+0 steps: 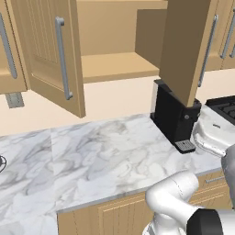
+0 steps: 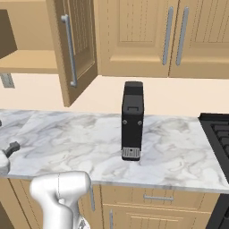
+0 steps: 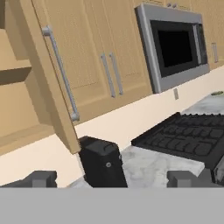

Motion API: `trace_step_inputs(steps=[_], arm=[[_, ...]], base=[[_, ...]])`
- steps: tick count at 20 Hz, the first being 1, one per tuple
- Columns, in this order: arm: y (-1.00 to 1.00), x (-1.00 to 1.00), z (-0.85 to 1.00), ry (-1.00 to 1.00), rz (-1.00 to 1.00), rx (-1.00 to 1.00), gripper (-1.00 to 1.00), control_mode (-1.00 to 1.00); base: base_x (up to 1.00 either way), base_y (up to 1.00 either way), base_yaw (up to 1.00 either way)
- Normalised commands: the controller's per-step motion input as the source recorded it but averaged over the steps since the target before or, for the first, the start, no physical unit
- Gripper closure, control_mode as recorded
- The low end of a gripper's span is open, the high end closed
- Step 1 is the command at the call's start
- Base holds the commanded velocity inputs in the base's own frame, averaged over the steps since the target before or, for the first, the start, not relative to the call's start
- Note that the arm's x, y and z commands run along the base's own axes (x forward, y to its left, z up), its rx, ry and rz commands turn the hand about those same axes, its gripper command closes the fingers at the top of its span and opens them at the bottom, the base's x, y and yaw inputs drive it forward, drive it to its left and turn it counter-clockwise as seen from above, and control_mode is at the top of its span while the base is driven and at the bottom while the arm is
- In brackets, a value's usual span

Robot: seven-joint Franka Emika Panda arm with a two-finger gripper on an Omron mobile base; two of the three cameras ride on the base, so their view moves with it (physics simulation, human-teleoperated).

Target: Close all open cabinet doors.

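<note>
So the arm point(image 1: 176, 202) is folded low at the near edge of the marble bench point(image 1: 101, 156) in the left base view, white elbow bent over the base-cabinet fronts; in the right base view the same white link point(image 2: 60, 192) sits at the lower left. The pincer point(image 3: 114, 178) shows in the hand view, its two dark fingertips point(image 3: 41, 178) set well apart with nothing between them, so it's spread wide and empty; it looks up and across at the wall cabinets.

Two cabinet doors stand open over the bench; the left open door point(image 1: 50, 55) swings out toward the near side, its long grey bar handle point(image 1: 63, 57) facing us, and the right open door point(image 1: 186, 50) swings out edge-on above the black coffee machine point(image 1: 176, 117); between them is the bare cabinet shelf point(image 1: 117, 66). In the hand view that right open door is up and to the left of the pincer, well apart from it, no contact; the coffee machine is just beyond the fingertips. Closed doors point(image 2: 174, 36) sit to the right, then a microwave point(image 3: 175, 46) above a black stove point(image 3: 183, 138).
</note>
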Motion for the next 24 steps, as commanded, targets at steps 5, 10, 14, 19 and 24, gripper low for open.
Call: trace_step_inputs(steps=[5,10,14,19,24], arm=[[-1.0,0.01,-0.22,-0.05,0.15,0.23,-1.0,-1.0],[-0.87,0.05,-0.12,-0.22,0.35,0.14,-1.0,-1.0],[-0.63,0.05,-0.08,-0.3,0.46,0.13,-1.0,-1.0],[-0.21,0.65,0.0,-0.06,0.3,0.2,-1.0,-1.0],[0.04,0.98,0.0,0.0,0.19,0.14,-1.0,-1.0]], base=[[0.0,0.0,0.0],[0.0,0.0,0.0],[0.0,0.0,0.0],[0.0,0.0,0.0],[0.0,0.0,0.0]])
